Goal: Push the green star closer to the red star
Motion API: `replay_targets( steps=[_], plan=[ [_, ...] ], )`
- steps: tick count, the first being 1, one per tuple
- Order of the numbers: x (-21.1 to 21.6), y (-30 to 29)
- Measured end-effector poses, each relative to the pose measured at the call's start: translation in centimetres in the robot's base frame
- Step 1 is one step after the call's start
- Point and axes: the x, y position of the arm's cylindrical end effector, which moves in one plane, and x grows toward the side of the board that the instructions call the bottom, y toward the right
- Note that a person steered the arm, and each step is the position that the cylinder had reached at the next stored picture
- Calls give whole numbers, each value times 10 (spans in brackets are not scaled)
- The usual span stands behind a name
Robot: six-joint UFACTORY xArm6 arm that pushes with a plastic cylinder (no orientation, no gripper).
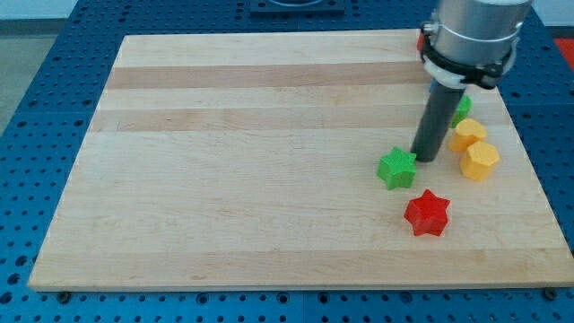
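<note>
My tip [423, 159] touches green star [396, 169]; red star [426, 213] near below.

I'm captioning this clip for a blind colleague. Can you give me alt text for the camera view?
My tip sits just to the right of a green star on a wooden board, with a red star a little below them. To the right of the rod lie two yellow blocks and a partly hidden green block; something red peeks out at the board's top edge.

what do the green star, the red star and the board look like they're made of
Green star: apparently plastic, solid uniform colour, smooth faces.
Red star: same look, slight sheen.
Board: wood, likely joined planks; visible grain and light and dark strips, matte finish.
</note>
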Motion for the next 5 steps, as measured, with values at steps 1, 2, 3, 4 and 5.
replay_targets(
  steps=[1, 2, 3, 4, 5],
  plan=[
    [0, -21],
    [2, -36],
    [16, -37],
    [31, -37],
    [36, -37]
  ],
)
